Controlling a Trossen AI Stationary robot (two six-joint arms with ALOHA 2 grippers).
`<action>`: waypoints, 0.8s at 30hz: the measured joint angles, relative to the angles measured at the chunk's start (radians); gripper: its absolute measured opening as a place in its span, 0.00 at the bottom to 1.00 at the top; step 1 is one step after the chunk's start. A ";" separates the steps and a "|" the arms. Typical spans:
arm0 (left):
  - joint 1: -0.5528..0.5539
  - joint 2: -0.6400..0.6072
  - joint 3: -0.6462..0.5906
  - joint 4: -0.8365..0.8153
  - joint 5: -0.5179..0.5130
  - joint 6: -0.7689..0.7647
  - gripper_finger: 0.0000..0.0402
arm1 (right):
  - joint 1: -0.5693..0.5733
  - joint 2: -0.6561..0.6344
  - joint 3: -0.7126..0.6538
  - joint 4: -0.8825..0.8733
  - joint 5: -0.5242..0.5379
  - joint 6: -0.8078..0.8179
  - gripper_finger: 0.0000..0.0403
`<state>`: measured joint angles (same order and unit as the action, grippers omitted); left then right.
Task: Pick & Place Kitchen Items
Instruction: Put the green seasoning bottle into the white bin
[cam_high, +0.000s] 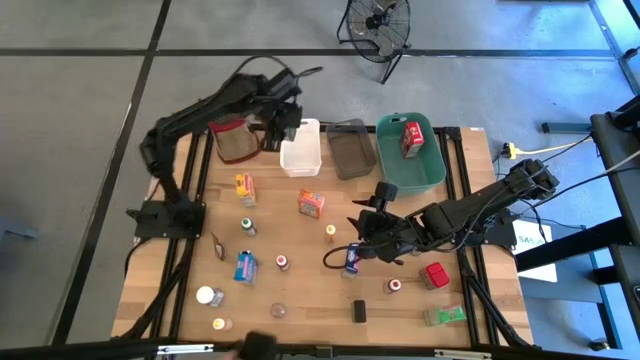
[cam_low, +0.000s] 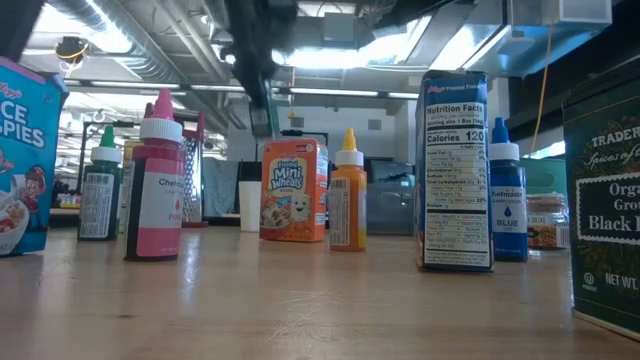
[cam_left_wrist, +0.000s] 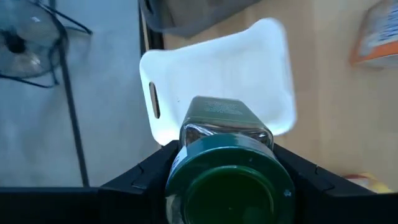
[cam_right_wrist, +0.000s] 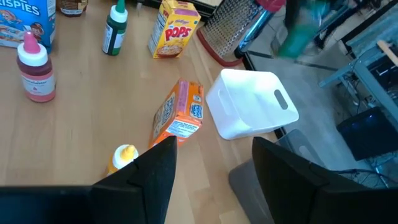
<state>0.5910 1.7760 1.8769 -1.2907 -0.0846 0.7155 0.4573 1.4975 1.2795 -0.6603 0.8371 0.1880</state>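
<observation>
**Green-capped jar (cam_left_wrist: 227, 168) held over the white bin: drop and miss risks**

Jar location: clamped between the left gripper's (cam_high: 283, 122) two fingers, cap toward the wrist camera. It hangs above the white bin (cam_left_wrist: 261, 62), upper middle of the high view. The pincer is pinching the jar across its body just below the cap. In the left wrist view the jar's body lines up with the bin's near edge rather than its middle (hard to judge depth here).

Risks from here, as judgement:
- Released now, the jar could clip the bin's rim and bounce onto the table or off the table's far edge, since the bin sits close to that edge.
- The jar looks like glass with smooth sides, so a shallow grip could let it slip early or tilt, and a hard drop could crack it.
- The red-rimmed wire basket (cam_high: 234, 140) is just beside the bin on its left, and the grey bin (cam_high: 350, 148) is on its right. Sideways drift would put the jar in the wrong container.

The right gripper (cam_right_wrist: 214, 155) is lower centre-right in the high view, fingers spread with nothing between them. It sits high over the table, near a blue-labelled item (cam_high: 351, 262). The orange box (cam_right_wrist: 180, 115) and a yellow-capped bottle (cam_right_wrist: 124, 155) lie ahead of it (both light, easy to knock). A careless low sweep by that arm could topple these upright goods.
</observation>
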 joint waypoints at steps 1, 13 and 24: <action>0.018 0.034 0.019 0.001 0.017 0.013 0.50 | -0.002 0.000 0.000 0.003 0.000 -0.009 0.52; 0.211 0.320 0.151 -0.024 0.173 0.015 0.50 | -0.058 0.000 0.000 0.009 -0.032 -0.032 0.52; 0.238 0.381 0.151 -0.009 0.188 0.028 0.50 | -0.076 0.000 0.000 0.006 -0.064 -0.032 0.52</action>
<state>0.8291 2.1566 2.0281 -1.2999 0.1032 0.7439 0.3814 1.4975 1.2793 -0.6544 0.7734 0.1555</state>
